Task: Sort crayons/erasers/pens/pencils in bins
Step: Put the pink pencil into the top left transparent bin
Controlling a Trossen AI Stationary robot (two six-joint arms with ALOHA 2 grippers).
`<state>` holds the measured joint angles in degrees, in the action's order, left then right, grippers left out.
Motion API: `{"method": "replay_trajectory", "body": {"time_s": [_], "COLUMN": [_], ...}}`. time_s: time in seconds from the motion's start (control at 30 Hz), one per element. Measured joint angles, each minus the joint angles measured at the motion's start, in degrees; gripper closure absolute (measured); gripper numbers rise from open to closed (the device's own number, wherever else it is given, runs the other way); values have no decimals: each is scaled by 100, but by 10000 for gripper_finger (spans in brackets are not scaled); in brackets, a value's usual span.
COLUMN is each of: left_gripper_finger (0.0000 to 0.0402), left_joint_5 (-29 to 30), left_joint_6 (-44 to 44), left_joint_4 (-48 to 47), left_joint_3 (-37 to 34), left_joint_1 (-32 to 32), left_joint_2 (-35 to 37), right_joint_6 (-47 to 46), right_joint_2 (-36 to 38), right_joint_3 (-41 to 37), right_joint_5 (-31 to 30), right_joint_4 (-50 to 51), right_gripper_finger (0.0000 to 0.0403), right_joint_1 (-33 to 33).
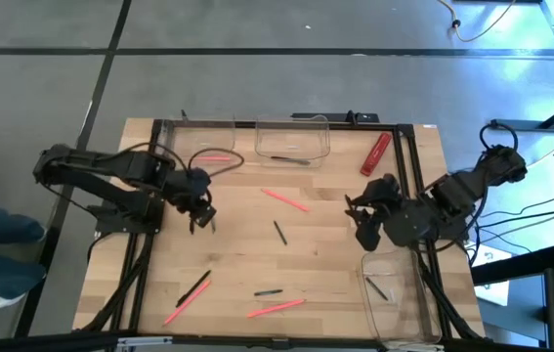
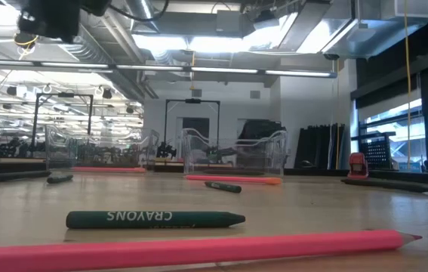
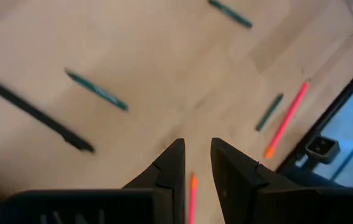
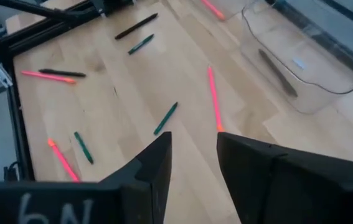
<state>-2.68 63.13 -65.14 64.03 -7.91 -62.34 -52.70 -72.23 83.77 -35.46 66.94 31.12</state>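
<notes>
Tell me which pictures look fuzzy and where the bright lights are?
Left wrist view: the black pen and green crayons look smeared. Low view: the near pink pencil is soft, and ceiling lights glare brightly. High view: the clear bins are faint, hard to see.

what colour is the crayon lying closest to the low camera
Dark green crayon with pale lettering, clearest in the low view.

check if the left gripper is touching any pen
Apart. The left wrist view shows the left gripper open and empty above bare wood, the black pen lying well clear of its fingers.
</notes>
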Motion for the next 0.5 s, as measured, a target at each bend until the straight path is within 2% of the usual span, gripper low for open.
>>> {"method": "replay_trajectory", "body": {"time_s": [0.13,0.27,0.37,0.5], "left_gripper_finger": [331,331,331,331], "left_joint_5": [6,-37,-215,-340], "left_joint_6": [880,1821,2429,2786], "left_joint_4": [7,127,488,1190], "left_joint_3": [0,0,0,0], "left_joint_1": [-651,-1355,-1819,-2313], "left_joint_2": [-167,-495,-845,-1458], "right_joint_6": [451,1355,2163,2879], "right_joint_2": [0,2,48,180], "right_joint_3": [20,20,20,20], "right_joint_5": [667,1247,1747,2474], "right_joint_4": [-151,-556,-984,-1533], "right_gripper_finger": [273,273,273,273], "right_joint_1": [-267,-537,-788,-1085]}}
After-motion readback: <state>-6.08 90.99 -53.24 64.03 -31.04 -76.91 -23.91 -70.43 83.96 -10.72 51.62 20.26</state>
